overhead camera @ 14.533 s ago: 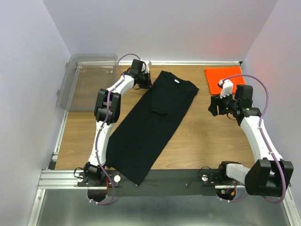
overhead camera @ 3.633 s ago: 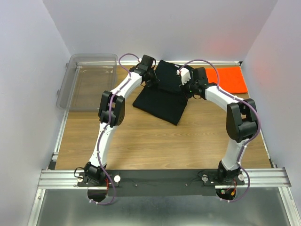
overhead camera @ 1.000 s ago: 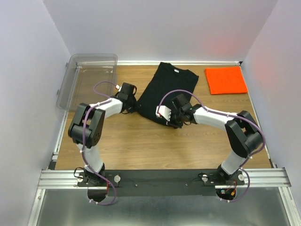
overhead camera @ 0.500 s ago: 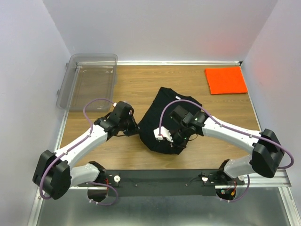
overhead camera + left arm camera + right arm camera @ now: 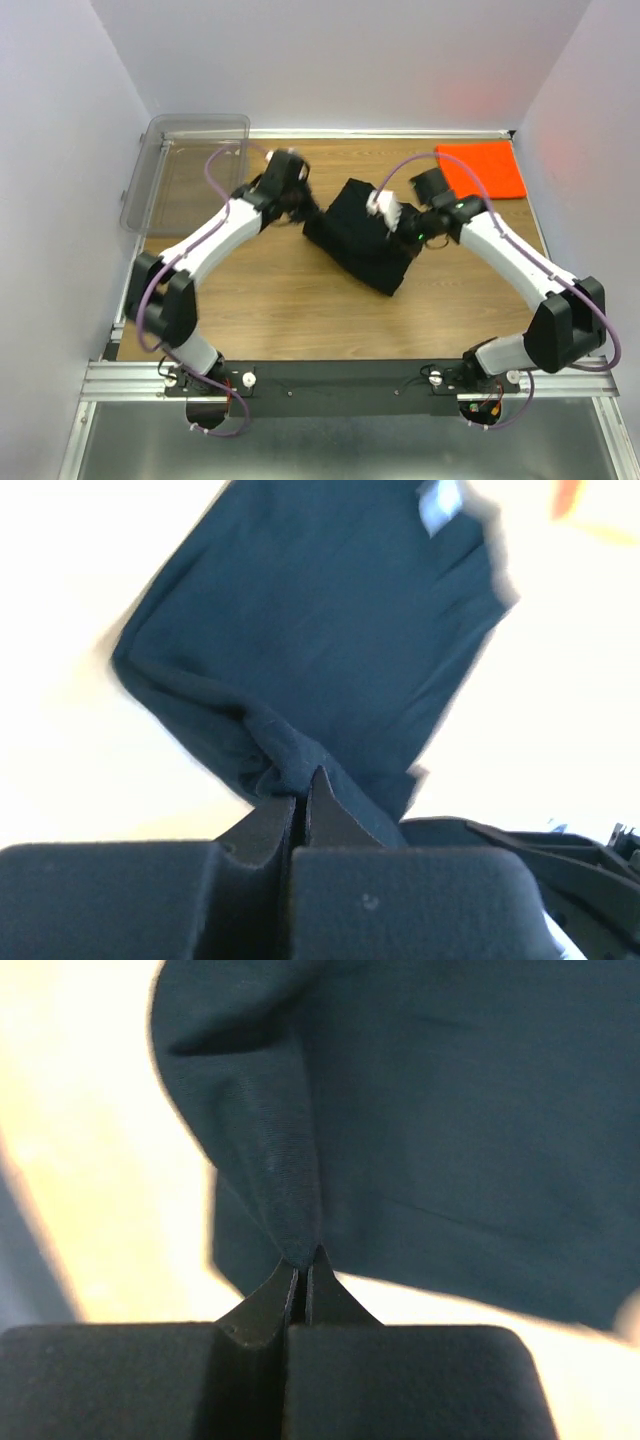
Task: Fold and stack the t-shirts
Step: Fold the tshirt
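Observation:
The black t-shirt [image 5: 358, 238] lies as a small folded bundle at mid-table, its near edge raised between both grippers. My left gripper [image 5: 306, 212] is shut on the shirt's left corner; in the left wrist view the gripper [image 5: 303, 783] pinches a bunched fold of the black t-shirt [image 5: 320, 610]. My right gripper [image 5: 403, 238] is shut on the right corner; in the right wrist view the gripper [image 5: 305, 1258] clamps a fold of the hanging black t-shirt [image 5: 450, 1110]. The orange t-shirt [image 5: 481, 170] lies folded flat at the back right, apart from both grippers.
A clear plastic bin [image 5: 186, 172] stands at the back left, just left of the left arm. Bare wooden tabletop [image 5: 300, 310] shows in front of the black shirt. Walls close the table on the left, back and right.
Both grippers, still shut on the black shirt, have swung from the near part of the table back toward the far side, carrying the cloth over itself into a smaller bundle.

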